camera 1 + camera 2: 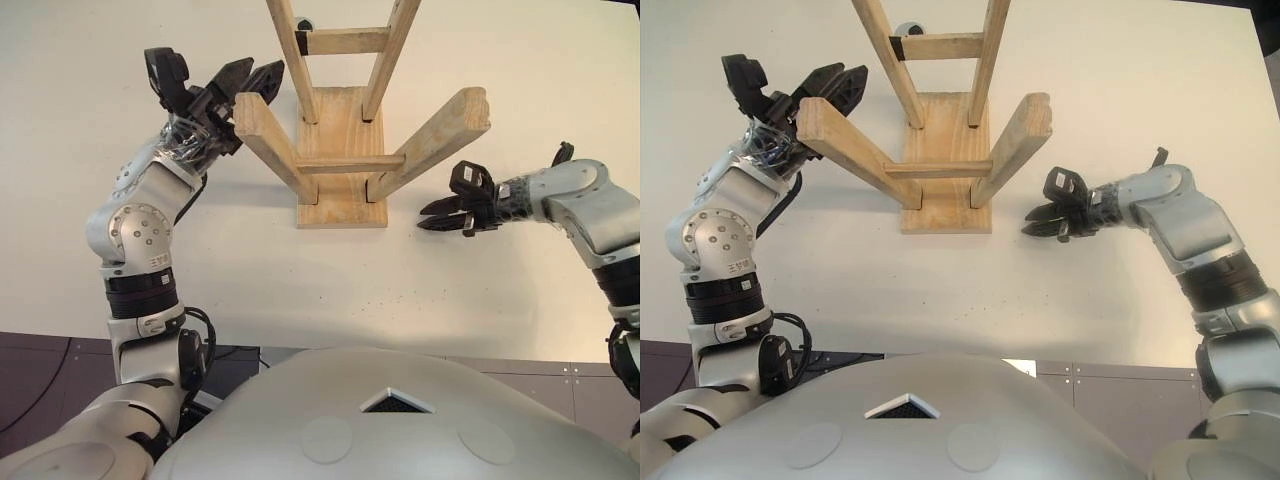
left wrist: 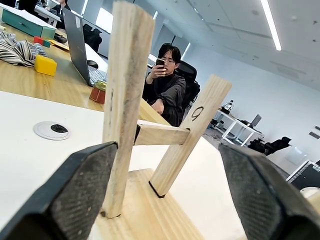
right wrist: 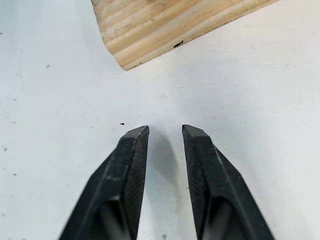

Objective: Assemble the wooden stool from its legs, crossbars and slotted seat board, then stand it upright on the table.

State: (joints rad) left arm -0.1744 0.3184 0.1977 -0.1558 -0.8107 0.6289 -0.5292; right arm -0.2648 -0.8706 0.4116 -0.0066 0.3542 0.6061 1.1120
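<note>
Stool point(image 1: 340, 150) looks fully put together, sitting upside down mid-desk point(image 1: 300, 290) on its seat board point(image 1: 340, 208), legs up. Left gripper point(image 1: 256, 78) hangs by the near-left leg point(image 1: 272, 143), fingers point(image 2: 75, 195) wide. Right gripper point(image 1: 425, 217) sits low, just right of the board, fingers narrowly apart. I'm guessing the flip's next, which needs a firm grab on the legs.

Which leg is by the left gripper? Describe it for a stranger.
On the white table the stool sits upside down on its seat board. Of the two legs nearest the robot, it is the left leg, its top end beside the open left gripper.
</note>
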